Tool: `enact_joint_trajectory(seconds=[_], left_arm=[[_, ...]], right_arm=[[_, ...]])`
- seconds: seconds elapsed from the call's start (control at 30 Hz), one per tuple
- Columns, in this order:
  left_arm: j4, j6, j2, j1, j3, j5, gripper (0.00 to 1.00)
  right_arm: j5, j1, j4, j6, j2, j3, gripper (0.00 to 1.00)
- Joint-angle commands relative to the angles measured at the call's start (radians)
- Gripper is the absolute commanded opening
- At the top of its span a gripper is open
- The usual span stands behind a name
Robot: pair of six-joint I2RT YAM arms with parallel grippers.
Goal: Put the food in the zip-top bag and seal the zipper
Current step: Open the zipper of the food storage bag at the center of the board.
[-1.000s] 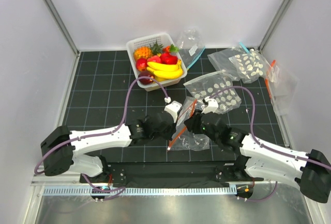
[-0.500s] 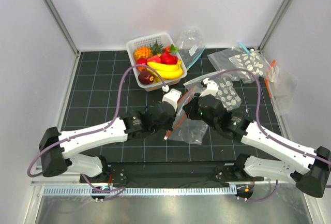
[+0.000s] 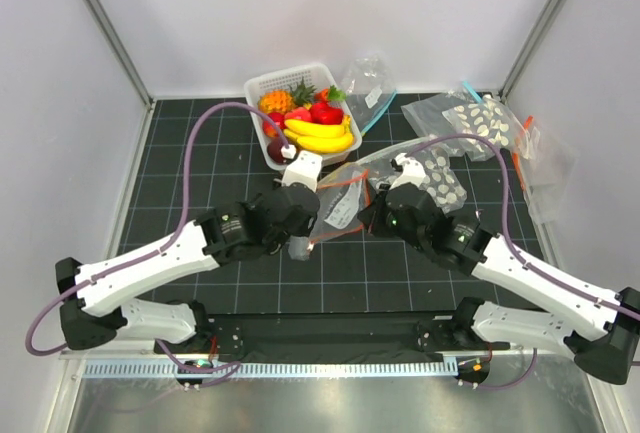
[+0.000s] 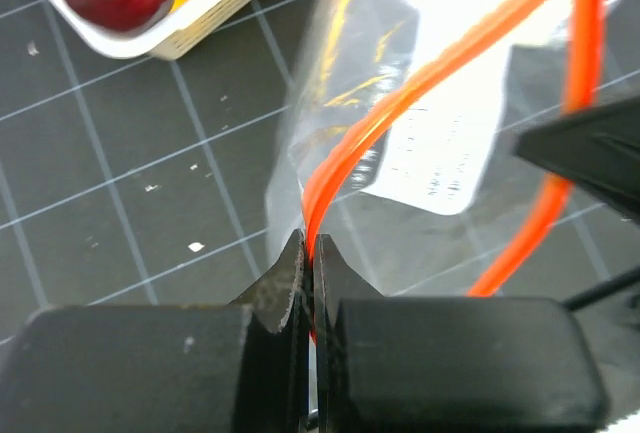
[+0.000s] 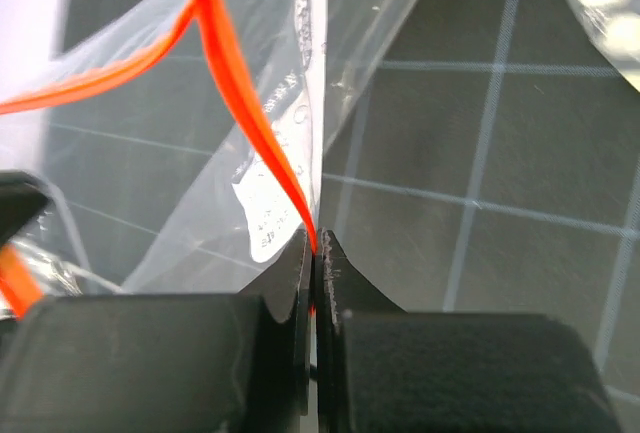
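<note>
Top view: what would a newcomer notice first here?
The bright orange zipper of a clear bag stands out in the middle of the view. It is pinched at two spots, by the left gripper and the right gripper. Behind it, at the back, a white basket holds glossy toy fruit.

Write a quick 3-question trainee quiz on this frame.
1. True or false: the food is already in the bag.
2. What are the left gripper and right gripper each shut on?
3. Where is the basket? A) by the arm bases B) far side, beyond both grippers C) far right
Key: 1 false, it is in the basket; 2 the zipper; 3 B.
</note>
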Motion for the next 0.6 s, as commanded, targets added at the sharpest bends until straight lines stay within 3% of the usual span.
enact_joint_trajectory(seconds=[0.0,0.3,0.43,0.57], left_arm=[[-0.056,0.004,0.028,-0.004,0.008,-0.077,0.0],[-0.103,-0.007,0.175,-0.004,0.099,-0.127,0.0],[-0.092,-0.021,0.181,0.008,0.094,-0.14,0.0],[-0.033,-0.014,0.143,0.056,0.033,-0.054,0.0]], right_arm=[[0.036,0.004,-0.128,0.01,0.026,0.046,0.01],[0.231,0.005,-0.565,-0.06,0.222,0.397,0.01],[0.298,0.004,-0.633,-0.071,0.224,0.465,0.01],[0.343,0.004,-0.674,-0.088,0.198,0.465,0.02]])
